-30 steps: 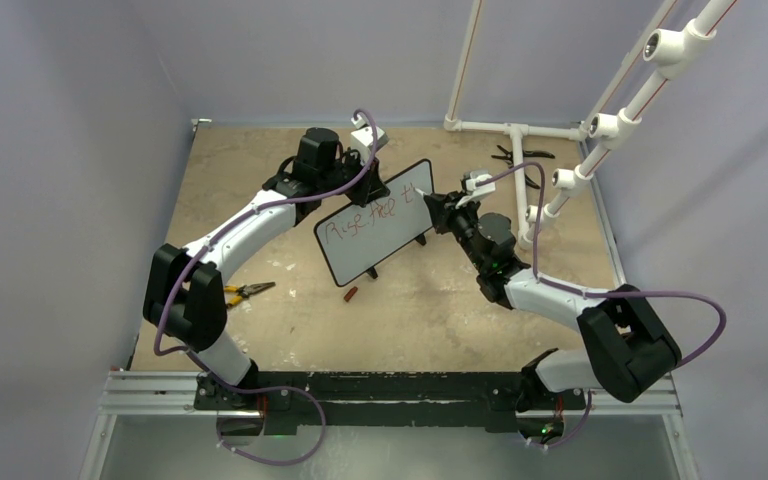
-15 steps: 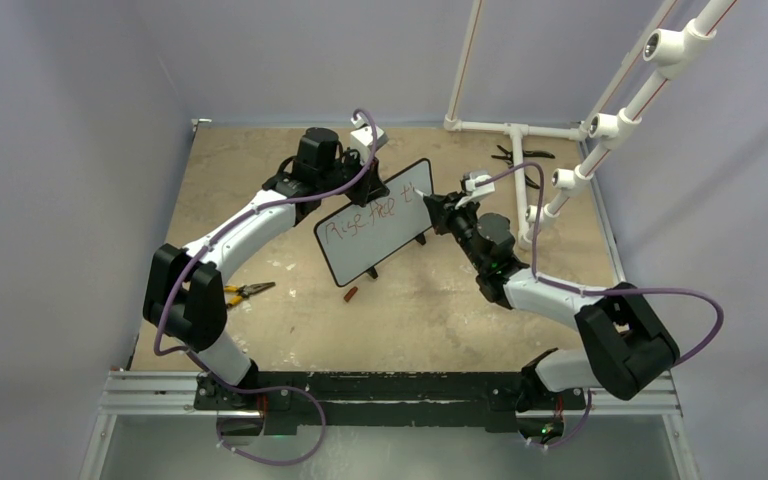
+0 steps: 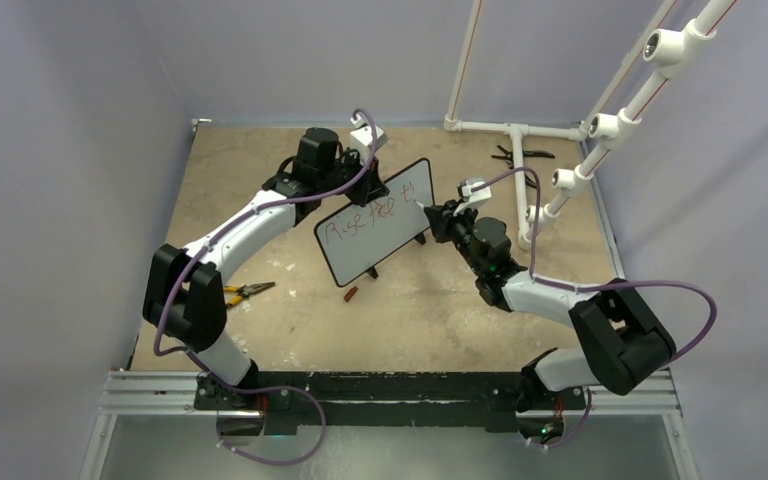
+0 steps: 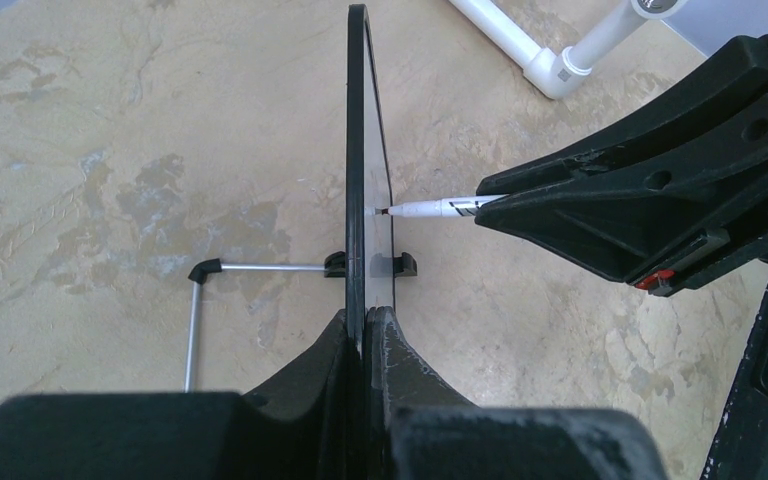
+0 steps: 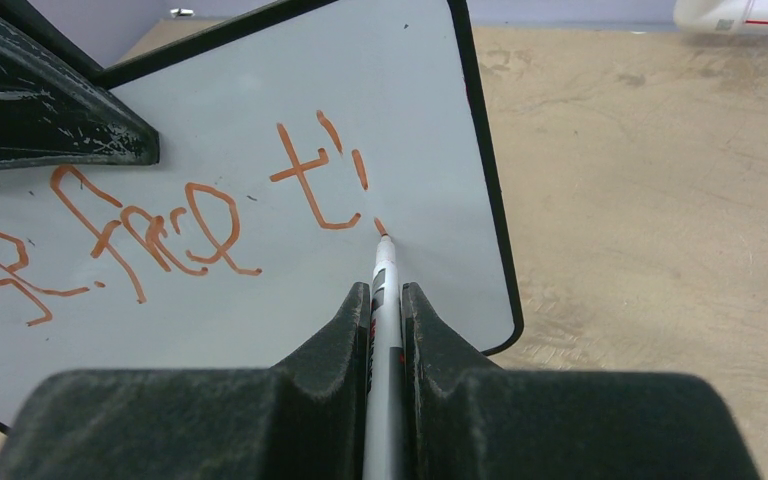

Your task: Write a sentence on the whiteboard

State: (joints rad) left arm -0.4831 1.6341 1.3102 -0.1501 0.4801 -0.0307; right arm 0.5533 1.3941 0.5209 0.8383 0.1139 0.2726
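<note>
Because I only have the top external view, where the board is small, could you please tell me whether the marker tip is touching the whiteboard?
Observer: Yes, the left wrist view shows the marker tip touching the whiteboard face.
Operator: Thank you; how is the marker held?
Observer: The right end effector is shut on its barrel, tip pointing straight ahead.
Operator: Where in the sentence is the tip?
Observer: At the right end of the sentence, just right of the red "t", under a short stroke.
</note>
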